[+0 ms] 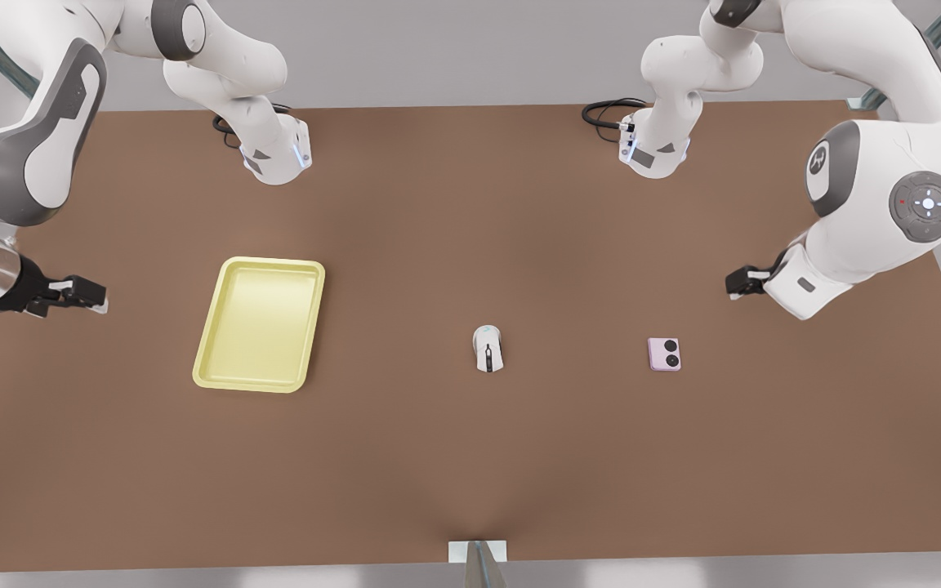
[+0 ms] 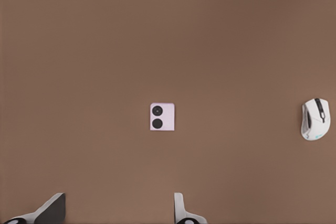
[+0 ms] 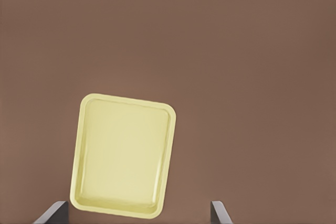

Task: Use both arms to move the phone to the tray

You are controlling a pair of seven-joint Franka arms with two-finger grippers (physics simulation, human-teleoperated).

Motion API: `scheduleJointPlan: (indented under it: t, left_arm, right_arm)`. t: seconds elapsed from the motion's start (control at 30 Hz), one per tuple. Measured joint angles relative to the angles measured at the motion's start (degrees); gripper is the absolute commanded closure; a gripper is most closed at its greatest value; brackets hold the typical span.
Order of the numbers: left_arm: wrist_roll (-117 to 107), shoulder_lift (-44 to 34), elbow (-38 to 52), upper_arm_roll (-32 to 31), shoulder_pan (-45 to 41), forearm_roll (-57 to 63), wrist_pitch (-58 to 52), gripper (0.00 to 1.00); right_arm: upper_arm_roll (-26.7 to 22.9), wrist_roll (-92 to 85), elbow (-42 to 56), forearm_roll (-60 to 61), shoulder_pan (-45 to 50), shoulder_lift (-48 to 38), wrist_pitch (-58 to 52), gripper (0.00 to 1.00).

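The pale pink phone (image 1: 664,354) lies flat on the brown table toward the front view's right, its two black circles facing up; the left wrist view has the phone (image 2: 162,116) below the camera. My left gripper (image 1: 737,282) hangs open above the table, a little behind and to the right of the phone, with its fingertips (image 2: 52,209) wide apart and nothing between them. The pale yellow tray (image 1: 260,323) rests toward the front view's left and holds nothing. My right gripper (image 1: 88,296) hovers open to the left of the tray (image 3: 124,156), also holding nothing.
A white computer mouse (image 1: 488,348) with a black stripe lies between the phone and the tray, also seen as the mouse (image 2: 315,119). Both arm bases stand at the table's far edge with black cables beside them. A small bracket (image 1: 478,552) sits at the near edge.
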Motion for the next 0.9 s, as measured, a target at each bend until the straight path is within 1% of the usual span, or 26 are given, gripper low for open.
scheduleJointPlan:
  t: [0.1,0.13,0.23,0.3,0.37,0.4,0.5,0.63,0.77,0.9]
  left_arm:
    - [0.0,1.3,-0.5,0.0,0.0,-0.5,1.3,0.0]
    - [0.1,2.2,-2.3,0.1,0.0,-1.1,2.3,0.0]
    - [0.1,3.5,-15.3,0.2,-0.1,-2.2,9.4,0.0]
    - [0.1,3.5,-25.7,1.0,0.0,-2.6,17.2,0.0]
    - [0.1,4.1,-33.2,1.3,0.4,-2.8,25.6,0.0]
    - [0.1,5.3,-35.1,1.3,0.6,-2.9,29.7,0.0]
    - [0.1,9.9,-36.8,1.4,1.5,-4.3,41.0,0.0]
    - [0.2,13.1,-37.0,1.3,2.0,-6.2,51.5,0.0]
    - [0.2,14.4,-37.0,1.0,2.0,-7.6,57.1,0.0]
    - [0.6,15.8,-37.7,0.3,1.9,-7.8,59.7,0.0]
  right_arm:
    - [0.0,-1.0,0.0,0.0,0.0,0.0,0.5,0.0]
    - [0.0,-1.2,0.0,0.0,0.0,0.0,0.7,0.0]
    - [0.0,-2.0,0.0,0.0,0.0,0.0,0.9,0.0]
    - [0.0,-2.5,0.0,0.0,0.0,0.0,1.1,0.0]
    - [0.0,-2.9,0.0,0.0,0.0,0.0,1.2,0.0]
    - [0.0,-3.0,0.0,0.1,0.0,0.0,1.2,0.0]
    - [0.0,-3.5,0.1,0.1,0.0,0.0,1.3,0.0]
    - [0.0,-4.1,0.1,0.1,0.0,0.0,1.3,0.0]
    - [0.0,-4.5,0.0,0.1,0.0,0.0,1.4,0.0]
    - [0.0,-4.9,0.1,0.0,0.0,0.0,1.4,0.0]
